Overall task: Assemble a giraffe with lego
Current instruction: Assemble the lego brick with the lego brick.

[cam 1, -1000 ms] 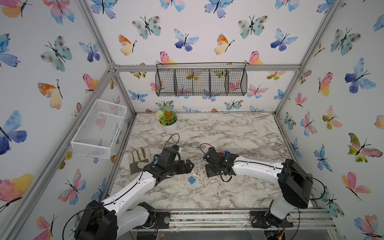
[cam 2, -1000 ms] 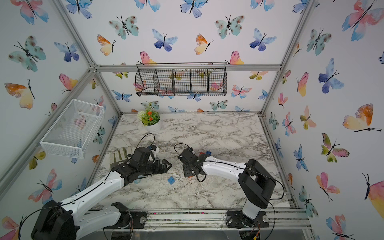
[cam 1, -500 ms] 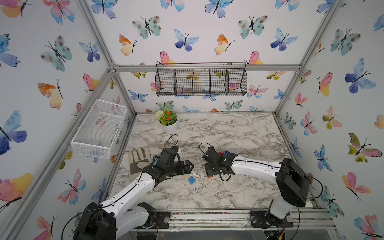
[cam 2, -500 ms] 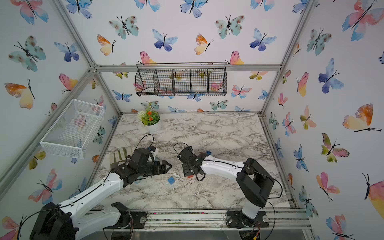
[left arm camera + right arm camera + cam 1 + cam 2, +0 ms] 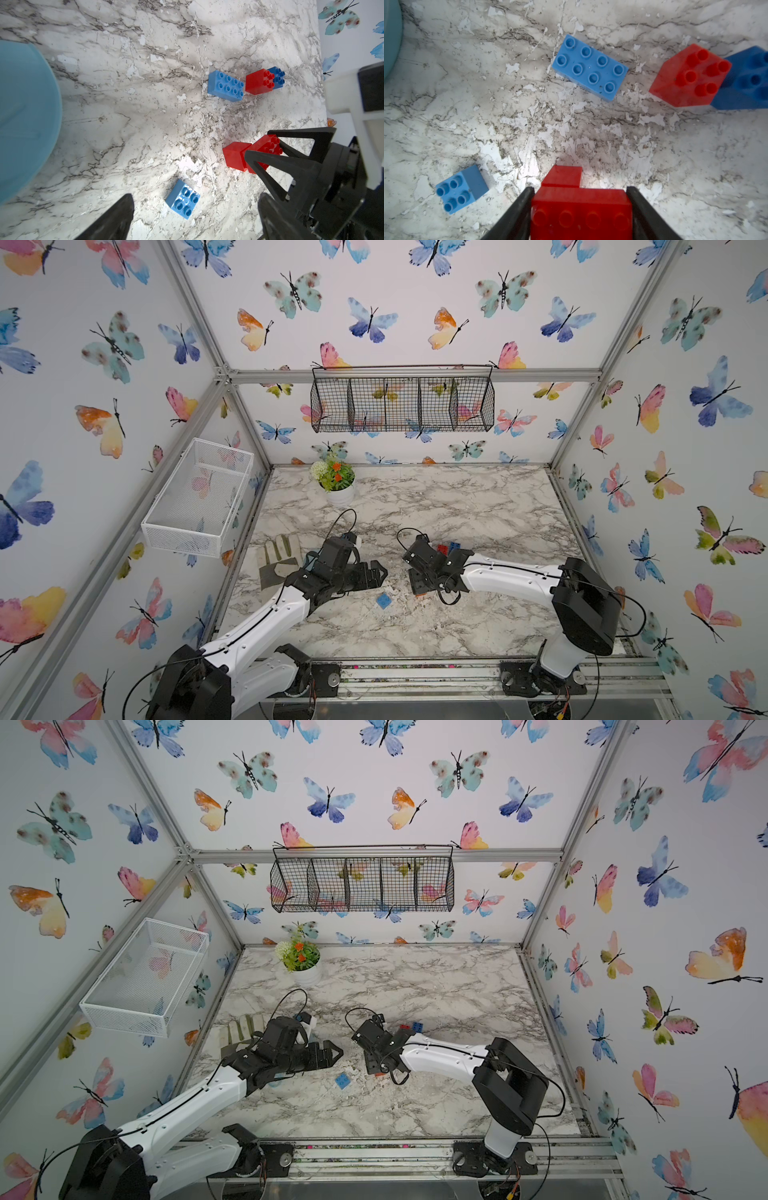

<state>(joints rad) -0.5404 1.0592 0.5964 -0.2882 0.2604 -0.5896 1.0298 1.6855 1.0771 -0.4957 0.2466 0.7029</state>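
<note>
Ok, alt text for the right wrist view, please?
The right gripper grips a red oblong brick, a second red brick touching it. On the marble table lie a light blue oblong brick, a light blue square brick, and a red square brick beside a dark blue brick.

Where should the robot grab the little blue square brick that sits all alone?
On two opposite flat sides of the small blue square brick, coming straight down from above. It sits studs up with bare table all round, so both sides are free.
</note>
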